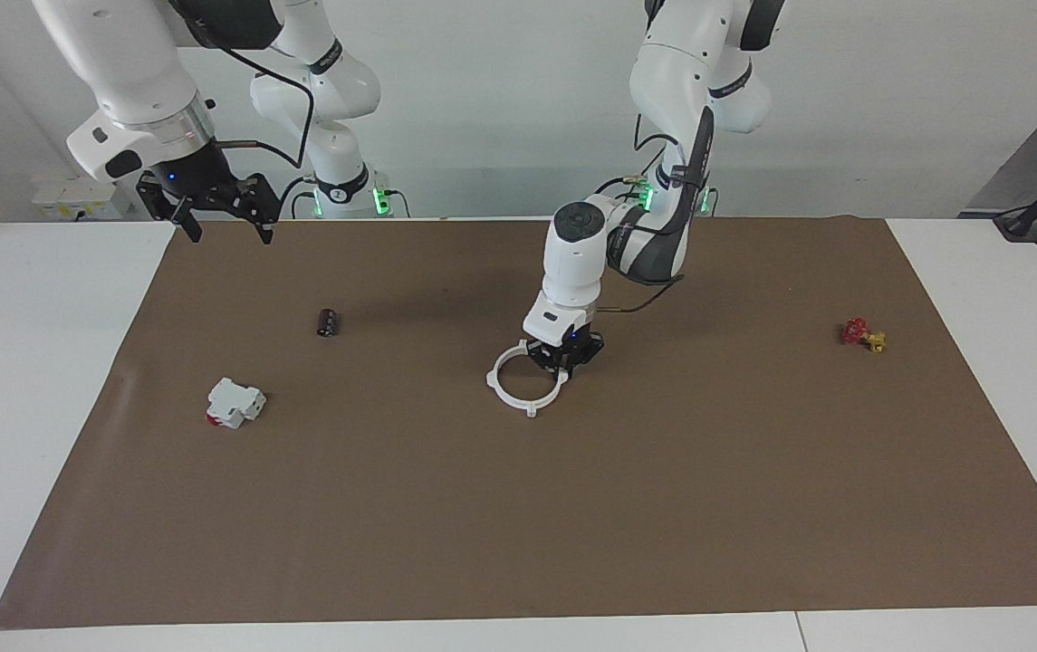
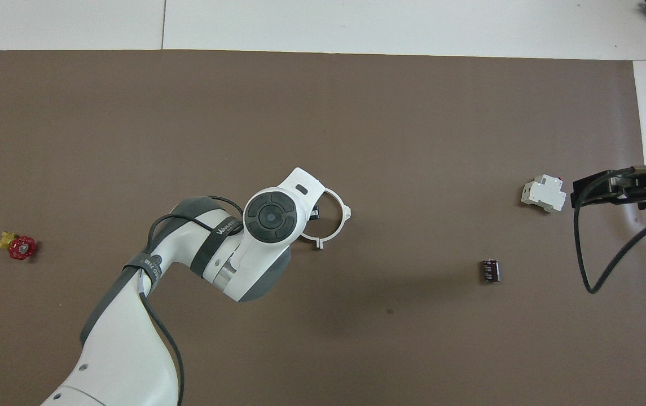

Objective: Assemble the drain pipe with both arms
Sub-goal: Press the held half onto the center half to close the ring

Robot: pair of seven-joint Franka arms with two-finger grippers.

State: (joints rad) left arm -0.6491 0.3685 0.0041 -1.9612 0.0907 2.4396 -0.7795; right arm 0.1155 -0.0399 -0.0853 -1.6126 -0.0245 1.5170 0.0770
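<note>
Left end effector (image 1: 563, 360) pinching drain pipe (image 1: 525, 378) rim on mat, right end effector (image 1: 221, 217) spread, raised, waiting

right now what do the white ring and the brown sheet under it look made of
White ring: probably plastic, thin, uniformly white and matte, with small moulded-looking tabs on its rim. Brown sheet: looks like kraft paper or thin card, matte, flat, with a faint crease toward the right arm's end; fabric can't be ruled out.
</note>
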